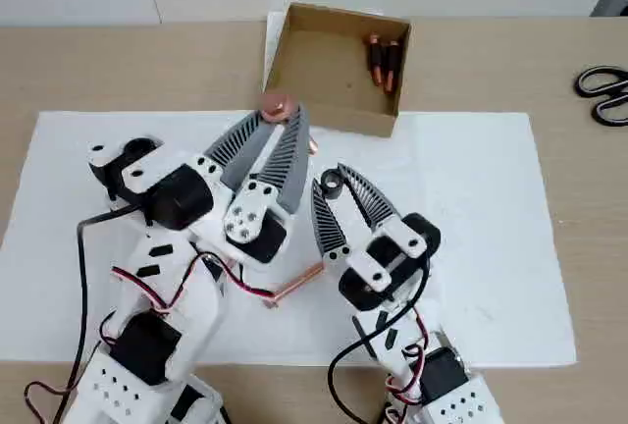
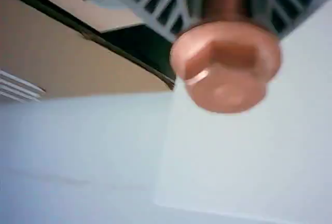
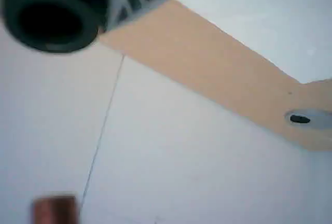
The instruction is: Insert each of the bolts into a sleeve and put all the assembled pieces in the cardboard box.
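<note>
My left gripper is shut on a copper bolt, held just outside the front left corner of the cardboard box. In the left wrist view the bolt's hexagonal head sticks out between the grey fingers. My right gripper is shut on a black sleeve over the middle of the white sheet; the sleeve's open end faces the wrist camera. Two assembled pieces lie in the box's right part. Another copper bolt lies on the sheet between the arms.
The white paper sheet covers most of the wooden table. Black-handled scissors lie at the far right edge. The box stands at the sheet's back edge.
</note>
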`<state>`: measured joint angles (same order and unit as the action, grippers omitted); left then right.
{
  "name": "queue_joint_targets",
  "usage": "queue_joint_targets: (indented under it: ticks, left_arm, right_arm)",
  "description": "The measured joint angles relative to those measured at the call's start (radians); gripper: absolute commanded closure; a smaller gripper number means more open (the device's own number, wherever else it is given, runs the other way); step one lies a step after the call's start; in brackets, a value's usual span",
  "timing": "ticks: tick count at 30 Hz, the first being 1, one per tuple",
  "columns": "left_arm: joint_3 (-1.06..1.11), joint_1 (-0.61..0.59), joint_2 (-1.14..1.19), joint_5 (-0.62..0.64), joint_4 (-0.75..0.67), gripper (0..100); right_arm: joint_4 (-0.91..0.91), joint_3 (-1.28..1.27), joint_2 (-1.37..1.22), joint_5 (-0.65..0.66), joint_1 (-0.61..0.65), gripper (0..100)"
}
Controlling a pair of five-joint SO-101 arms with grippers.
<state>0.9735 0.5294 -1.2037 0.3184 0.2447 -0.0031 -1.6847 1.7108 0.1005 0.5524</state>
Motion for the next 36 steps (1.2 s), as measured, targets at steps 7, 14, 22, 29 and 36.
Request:
queue_joint_targets:
  ticks: [7,14,22,29,36]
  left_arm:
    - [0.014,0.092,0.0,-0.038,0.04,99]
    - [0.037,0.106,0.0,-0.109,0.086,99]
    - [0.038,0.106,0.0,-0.195,0.086,99]
    - [0.095,0.109,-0.014,-0.239,0.078,99]
    - [0.17,0.112,-0.014,-0.325,-0.057,99]
  right_arm:
    - [0.0,0.0,0.0,0.0,0.002,99.4]
    - [0.003,0.0,0.0,0.0,0.002,99.4]
    - [0.003,0.0,0.0,0.0,0.002,99.4]
    - [0.005,0.0,-0.002,0.0,0.002,99.4]
    - [0.006,0.0,-0.005,0.002,-0.002,99.4]
